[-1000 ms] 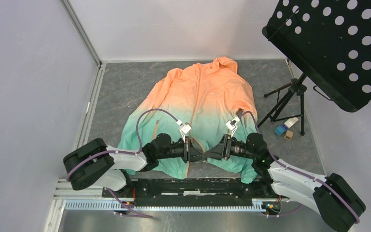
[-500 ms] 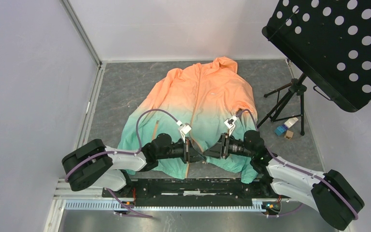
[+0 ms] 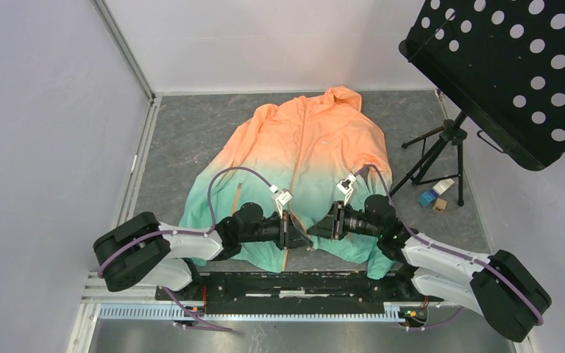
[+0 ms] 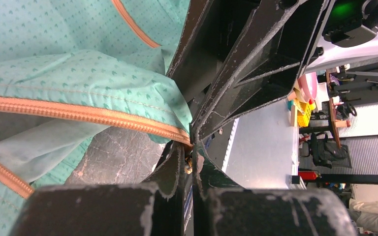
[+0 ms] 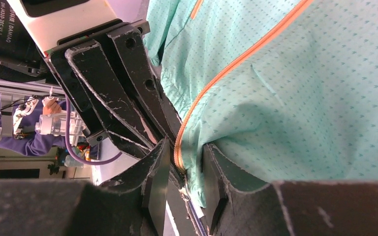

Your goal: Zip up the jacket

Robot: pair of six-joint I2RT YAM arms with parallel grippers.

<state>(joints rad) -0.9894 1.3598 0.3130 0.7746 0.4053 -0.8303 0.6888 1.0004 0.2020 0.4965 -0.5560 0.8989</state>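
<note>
From above, the jacket point(image 3: 305, 143) lies flat on the grey mottled table point(image 3: 184, 125), with its orange hood far from both pairs of fingers and its mint hem under them. The left gripper point(image 3: 301, 238) and right gripper point(image 3: 319, 232) meet tip to tip there, their jaws too small to read. The left wrist view settles one: its scuffed black fingers point(image 4: 170, 167) are pressed together, pinching the end of the ribbed orange zipper point(image 4: 93, 114) at their tips. The right wrist view shows its own fingers point(image 5: 155, 172) part-spread, with the other zipper edge running between them. Thin dotted fabric is bunched against one finger, and a dark gap lies beside the other.
</note>
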